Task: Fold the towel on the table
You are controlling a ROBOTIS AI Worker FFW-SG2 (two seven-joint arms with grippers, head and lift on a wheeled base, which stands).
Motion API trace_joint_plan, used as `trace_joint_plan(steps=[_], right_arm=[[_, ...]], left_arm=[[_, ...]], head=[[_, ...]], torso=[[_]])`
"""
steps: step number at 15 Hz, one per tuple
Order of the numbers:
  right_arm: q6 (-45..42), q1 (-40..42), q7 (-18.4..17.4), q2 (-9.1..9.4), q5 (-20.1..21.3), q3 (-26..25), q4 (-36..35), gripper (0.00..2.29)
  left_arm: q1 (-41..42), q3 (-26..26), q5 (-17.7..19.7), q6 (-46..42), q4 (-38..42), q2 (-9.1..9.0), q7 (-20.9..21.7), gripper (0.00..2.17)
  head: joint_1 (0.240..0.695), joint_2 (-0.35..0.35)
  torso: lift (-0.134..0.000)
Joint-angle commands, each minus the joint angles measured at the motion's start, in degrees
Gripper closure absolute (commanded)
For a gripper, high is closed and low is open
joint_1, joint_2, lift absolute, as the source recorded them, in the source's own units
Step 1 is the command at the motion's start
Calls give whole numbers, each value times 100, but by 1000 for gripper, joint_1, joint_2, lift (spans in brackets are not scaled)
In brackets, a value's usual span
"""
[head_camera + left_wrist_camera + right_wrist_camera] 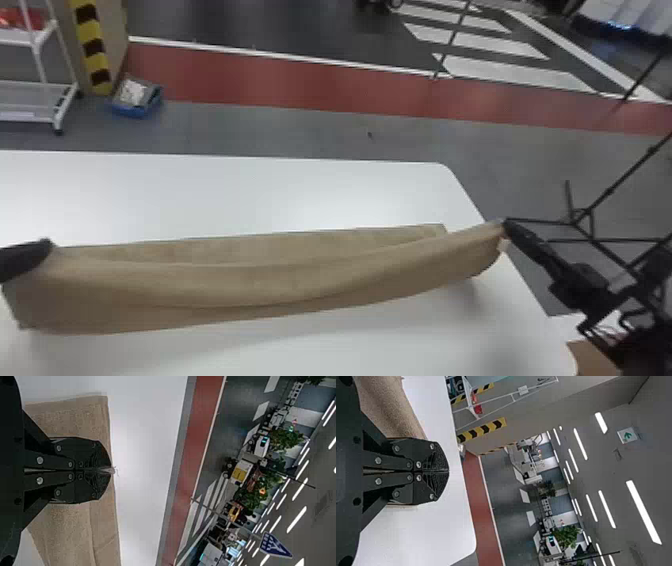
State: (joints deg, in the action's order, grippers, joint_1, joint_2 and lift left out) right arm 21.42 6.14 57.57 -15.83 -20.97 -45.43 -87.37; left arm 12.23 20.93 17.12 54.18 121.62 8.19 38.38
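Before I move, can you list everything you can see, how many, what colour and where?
Towel: one, tan, spanning between the pincers over the table
Table: one, white, beneath the towel
Cart: one, white, far left
Hazard stripes: several, yellow-black, beside the cart
Crate: one, blue, floor beyond the table
Floor band: one, red, beyond the table
Crossing marks: several, white, far right floor
Stand: one, black, right of the table
Plants: several, green, background
Ceiling lights: many, white, overhead
Left pincer: one, black, towel's left end
Right pincer: one, black, towel's right end
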Motion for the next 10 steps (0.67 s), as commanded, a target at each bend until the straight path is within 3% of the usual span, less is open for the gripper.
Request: trace_joint_plan(steps=[1,3,6,10], right_arm=[[-335,-148,-149,1,137,60,221,1690],[-599,-271,-290,-35,330,78,449,1690],[-617,-561,-457,-79,769,192,783,1686],[-810,-772,-703,-87,954,552,1038,1690]], left_arm=[[-177,-221,-77,-658,-403,-11,-199,1291],[-301,-300,-103,-1238,-781,-11,-348,1291],[-599,-502,-420,-1291,-1220,16,-348,1291],[-740,-730,-789,-1291,-1361,33,-480,1291]], head=[[695,-315],[695,-313],[695,-311],[695,-303]], torso=[[-108],[-108],[-108],[-108]])
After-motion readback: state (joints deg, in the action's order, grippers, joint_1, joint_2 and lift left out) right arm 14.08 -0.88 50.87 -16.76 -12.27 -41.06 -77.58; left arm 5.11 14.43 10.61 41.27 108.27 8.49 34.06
